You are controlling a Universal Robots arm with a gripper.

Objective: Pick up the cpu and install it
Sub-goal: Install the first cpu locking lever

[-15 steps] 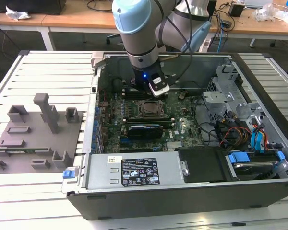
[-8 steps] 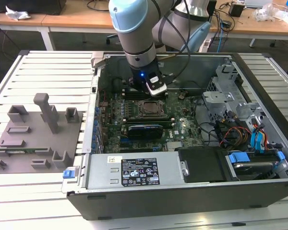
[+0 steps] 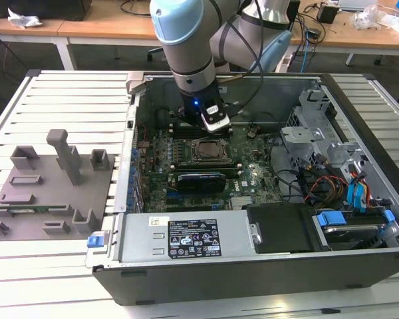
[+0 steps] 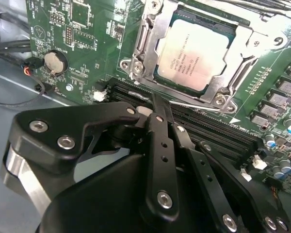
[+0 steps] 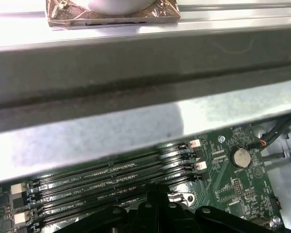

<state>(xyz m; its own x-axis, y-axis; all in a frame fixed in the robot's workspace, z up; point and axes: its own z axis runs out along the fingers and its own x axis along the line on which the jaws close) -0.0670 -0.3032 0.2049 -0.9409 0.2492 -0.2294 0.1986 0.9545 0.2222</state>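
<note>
Silver-topped cpu (image 4: 195, 53) sits seated in its socket frame (image 4: 233, 80); gripper (image 4: 155, 104), pressed together and empty, hangs just beside it.

A pale slatted desk (image 3: 60, 93) fills the foreground of the exterior view. Behind it stand wooden tables (image 3: 86, 26) with white legs, strewn with cables (image 3: 319, 20) and crumpled plastic (image 3: 23, 18). Dark floor (image 3: 10, 56) shows beneath them, under even light.
</note>
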